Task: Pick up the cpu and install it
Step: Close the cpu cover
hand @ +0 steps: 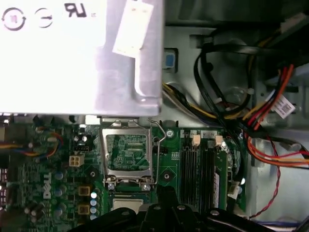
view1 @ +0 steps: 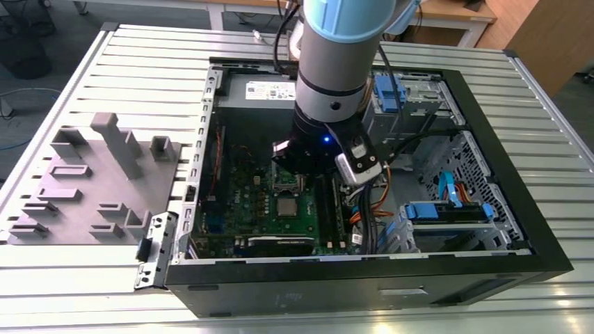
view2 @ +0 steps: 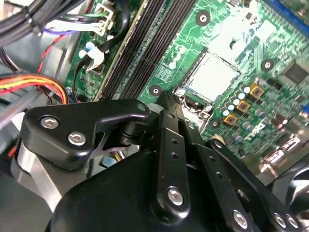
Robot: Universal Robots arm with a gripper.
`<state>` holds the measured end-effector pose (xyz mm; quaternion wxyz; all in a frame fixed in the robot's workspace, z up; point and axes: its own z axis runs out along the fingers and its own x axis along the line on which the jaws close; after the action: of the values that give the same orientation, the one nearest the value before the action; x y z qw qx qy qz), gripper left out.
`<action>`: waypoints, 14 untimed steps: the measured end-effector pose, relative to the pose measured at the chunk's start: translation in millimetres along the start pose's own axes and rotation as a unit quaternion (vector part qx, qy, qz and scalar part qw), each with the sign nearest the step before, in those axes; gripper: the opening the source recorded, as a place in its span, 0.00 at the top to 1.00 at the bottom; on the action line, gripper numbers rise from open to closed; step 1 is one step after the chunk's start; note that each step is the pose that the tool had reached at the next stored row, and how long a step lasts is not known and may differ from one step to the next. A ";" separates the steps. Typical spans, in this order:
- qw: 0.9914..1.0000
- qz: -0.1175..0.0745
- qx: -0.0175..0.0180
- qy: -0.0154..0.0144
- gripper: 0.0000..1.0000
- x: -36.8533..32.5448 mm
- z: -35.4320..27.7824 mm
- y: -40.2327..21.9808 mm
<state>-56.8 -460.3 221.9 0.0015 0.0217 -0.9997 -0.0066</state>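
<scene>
The cpu (view1: 288, 207), a small silvery square, lies flat in the dark socket frame of the green motherboard (view1: 246, 202), inside the open computer case. In the second wrist view the cpu (view2: 212, 77) sits a short way beyond my gripper (view2: 166, 96). In the first wrist view the cpu (hand: 128, 204) shows partly, just beside my gripper (hand: 166, 191), with the socket's metal load plate (hand: 128, 150) raised behind it. My gripper (view1: 295, 167) hangs over the socket area. Its fingers look shut, with nothing between them.
A grey power supply box (hand: 72, 53) with a white label stands close behind the socket. Memory slots (hand: 198, 164) and bundles of coloured cables (hand: 270, 111) lie to one side. A grey moulded tray (view1: 93, 181) rests on the slatted table at the exterior view's left.
</scene>
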 end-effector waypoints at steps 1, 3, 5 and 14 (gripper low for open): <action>1.000 -0.009 0.000 0.000 0.89 0.0 0.2 0.0; 1.000 -0.027 0.000 0.000 0.89 0.0 0.5 0.0; 0.999 -0.046 0.000 0.001 0.89 0.0 0.8 0.0; 0.992 -0.127 0.000 0.002 0.89 0.0 2.3 0.0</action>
<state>-56.8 -460.3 219.6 0.0023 0.1487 -0.9889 -0.0064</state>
